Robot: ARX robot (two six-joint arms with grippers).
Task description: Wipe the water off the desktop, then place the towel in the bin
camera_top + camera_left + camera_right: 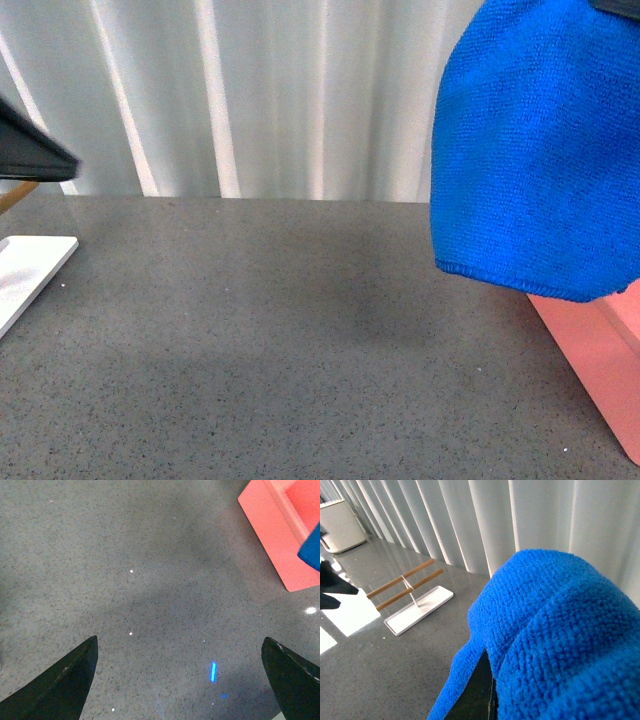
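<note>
Over the desktop's [250, 340] right edge the towel [535, 150] hangs from the right gripper [479, 695], apparently clamped on it, though cloth hides the jaws. The bin [600, 350] lies just beneath the hem, so the drop looks nearly straight down. The left gripper [179, 638] hovers spread apart over speckled grey stone, with white curtains [260, 90] behind
</note>
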